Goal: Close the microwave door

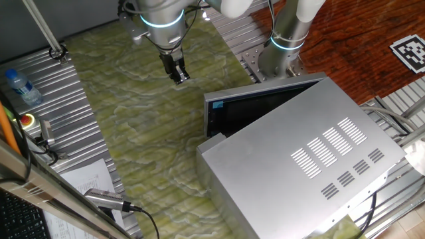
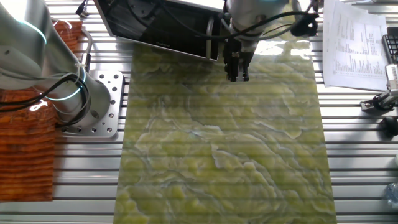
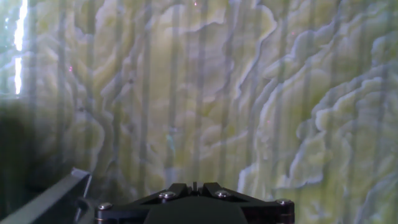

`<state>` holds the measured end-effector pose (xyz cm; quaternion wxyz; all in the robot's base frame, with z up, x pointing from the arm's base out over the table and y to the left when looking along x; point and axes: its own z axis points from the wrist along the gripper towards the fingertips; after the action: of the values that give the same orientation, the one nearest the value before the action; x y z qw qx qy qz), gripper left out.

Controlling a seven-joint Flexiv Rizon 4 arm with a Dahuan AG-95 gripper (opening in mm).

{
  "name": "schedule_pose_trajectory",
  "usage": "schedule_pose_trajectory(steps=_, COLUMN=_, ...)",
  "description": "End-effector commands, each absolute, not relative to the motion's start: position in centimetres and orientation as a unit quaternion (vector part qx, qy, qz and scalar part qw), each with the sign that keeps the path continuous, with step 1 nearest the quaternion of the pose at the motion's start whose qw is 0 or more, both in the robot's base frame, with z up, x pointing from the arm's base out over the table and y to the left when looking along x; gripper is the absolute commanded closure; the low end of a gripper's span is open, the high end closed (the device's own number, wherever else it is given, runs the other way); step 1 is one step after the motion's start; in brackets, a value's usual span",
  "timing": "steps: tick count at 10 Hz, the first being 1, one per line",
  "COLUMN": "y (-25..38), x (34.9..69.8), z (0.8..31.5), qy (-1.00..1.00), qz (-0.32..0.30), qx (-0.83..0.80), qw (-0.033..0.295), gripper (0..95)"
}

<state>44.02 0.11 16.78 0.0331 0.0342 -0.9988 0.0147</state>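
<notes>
- The microwave sits at one end of the green-patterned mat on the worktop, silver casing with vent slots up.
- The microwave door stands partly swung out from the cavity, dark glass in a thin frame, blue sticker at its top corner.
- It looks rigid and light, swinging on a hinge; the glass face is probably slick, so a flat push near the free edge would suit better than a grip.
- Its long axis runs level along the oven front; the free edge points toward the pincer.
- The pincer hangs above the mat, near the door's free edge without touching it, fingers pressed nearly together, holding nothing.
</notes>
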Motion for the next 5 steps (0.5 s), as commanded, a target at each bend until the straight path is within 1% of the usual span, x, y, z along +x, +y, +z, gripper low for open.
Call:
schedule_pose_trajectory(steps=1, y=0.19, x=44.29, z=16.66, qy=-0.998, qz=0.016, qx=0.047, qw=0.027, gripper=95.0)
schedule_pose_trajectory(steps=5, y=0.19, x=44.29, z=16.66, qy=-0.999, qz=0.011, qx=0.032, qw=0.028, gripper=95.0)
